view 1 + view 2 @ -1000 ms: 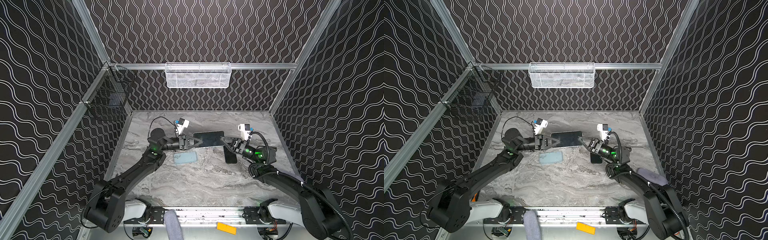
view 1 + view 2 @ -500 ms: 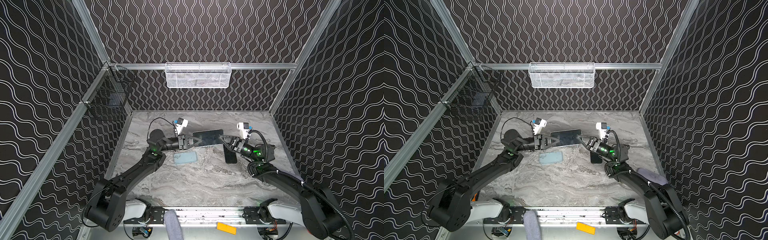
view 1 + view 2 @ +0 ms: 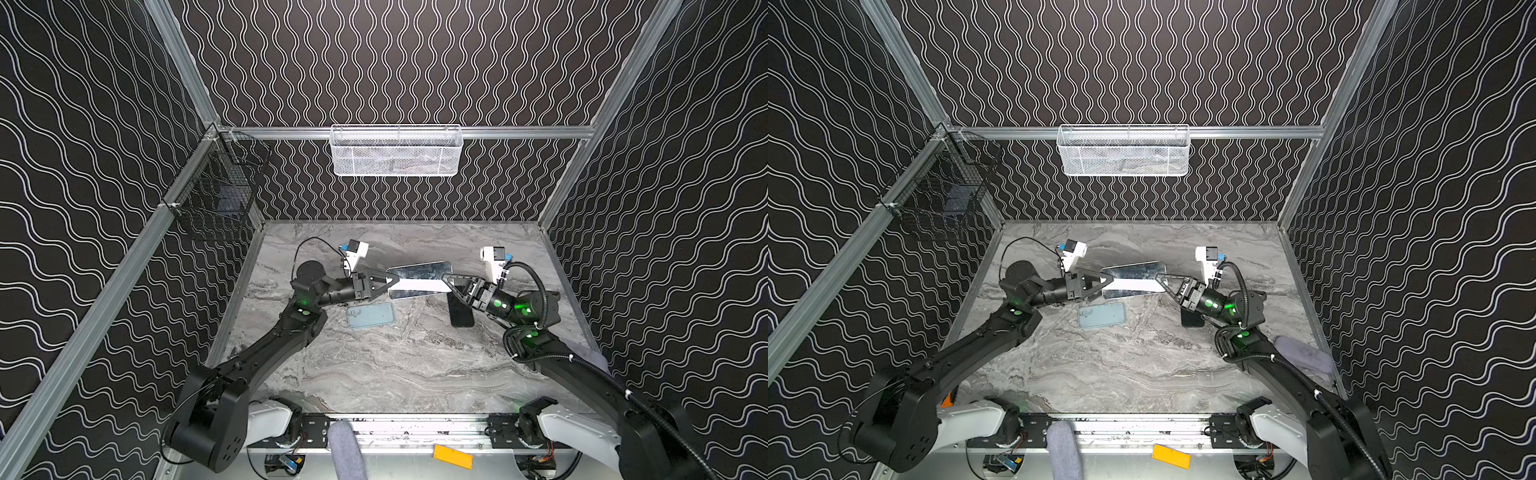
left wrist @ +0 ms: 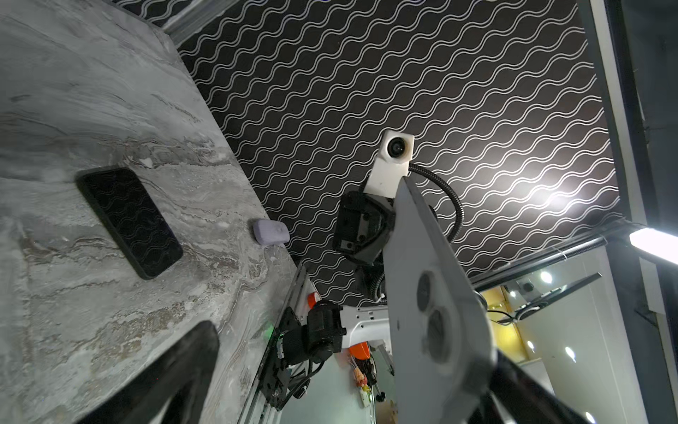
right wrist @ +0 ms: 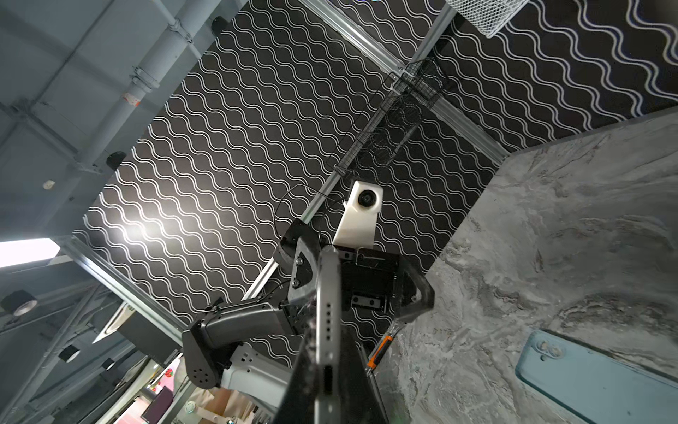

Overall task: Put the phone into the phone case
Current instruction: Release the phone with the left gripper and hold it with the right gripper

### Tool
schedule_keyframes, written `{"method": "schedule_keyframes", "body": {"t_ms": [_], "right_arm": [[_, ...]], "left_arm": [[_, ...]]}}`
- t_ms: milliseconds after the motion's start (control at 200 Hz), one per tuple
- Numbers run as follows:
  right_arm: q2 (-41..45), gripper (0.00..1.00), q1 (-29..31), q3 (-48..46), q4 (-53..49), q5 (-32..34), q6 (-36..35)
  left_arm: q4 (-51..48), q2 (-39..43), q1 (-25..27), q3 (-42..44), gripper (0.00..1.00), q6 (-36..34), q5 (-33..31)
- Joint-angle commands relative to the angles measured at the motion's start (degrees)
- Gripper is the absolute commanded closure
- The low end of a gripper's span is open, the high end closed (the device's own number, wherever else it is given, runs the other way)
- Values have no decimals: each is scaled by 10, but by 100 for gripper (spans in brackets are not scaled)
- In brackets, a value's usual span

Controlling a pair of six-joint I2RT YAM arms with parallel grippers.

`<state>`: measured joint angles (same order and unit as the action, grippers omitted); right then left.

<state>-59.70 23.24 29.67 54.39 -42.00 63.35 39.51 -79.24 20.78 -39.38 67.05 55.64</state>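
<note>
Plainly, the right end effector [image 3: 446, 279] is clenched on one short end of the silver phone [image 3: 419, 278] and carries it in the air above the surface [image 3: 374, 365]. In the right wrist view the phone's port edge [image 5: 328, 312] sits pinched between its two dark fingers.

The left end effector [image 3: 388, 282] is released. In the left wrist view its two fingers [image 4: 176, 367] stand wide apart, one low toward the surface and the other beside the phone's camera end [image 4: 422, 293]. That end of the phone lies between the spread jaws and close to one finger, but I cannot tell whether they touch.

The phone hangs level between the two arms in both top views, above and just behind the phone case [image 3: 371, 316]. The case is pale blue and lies flat on the surface, apart from both end effectors.

By count:
- Two end effectors.
- Two phones: the silver one aloft and a black phone [image 3: 461, 316] lying flat on the surface, partly under the right arm.
- One phone case.
- One small lilac object [image 3: 1304, 357] near the right edge of the surface.
- Two baskets: a white mesh basket [image 3: 397, 151] on the back wall and a black wire basket [image 3: 216, 195] on the left wall.
</note>
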Motion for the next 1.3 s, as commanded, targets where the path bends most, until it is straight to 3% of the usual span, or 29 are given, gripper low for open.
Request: {"method": "schedule_keyframes", "body": {"t_ms": [0,95,190,285,350,475,581,636,671,751,796,946,1296], "right_arm": [[26,100,-1,1,-92,27,-67],[44,100,0,6,-166,42,-107],[56,100,0,14,-237,62,-151],[49,100,0,24,-290,75,-183],[32,100,-1,30,-300,68,-192],[11,100,0,27,-292,77,-193],[16,100,0,32,-312,99,-201],[21,100,0,34,-319,104,-203],[24,100,0,33,-322,105,-205],[28,100,0,32,-326,105,-205],[28,100,0,30,-324,104,-203],[35,100,0,22,-310,97,-196],[75,100,0,4,-314,96,-201]], "left_arm": [[-74,25,-17,1,1,-55,-19],[-249,67,-29,-17,1,-156,-67],[-479,104,-30,-60,1,-276,-213],[-626,105,-31,-89,1,-316,-358],[-691,76,-32,-105,1,-327,-407],[-676,22,-32,-89,4,-326,-423],[-684,-15,-31,-81,19,-336,-477],[-698,-34,-30,-82,33,-347,-517],[-707,-46,-27,-81,35,-348,-542],[-713,-76,-23,-81,48,-346,-562],[-705,-92,-9,-84,49,-345,-565],[-718,-159,54,-114,50,-318,-672],[-689,-277,66,-156,59,-293,-694]]}}
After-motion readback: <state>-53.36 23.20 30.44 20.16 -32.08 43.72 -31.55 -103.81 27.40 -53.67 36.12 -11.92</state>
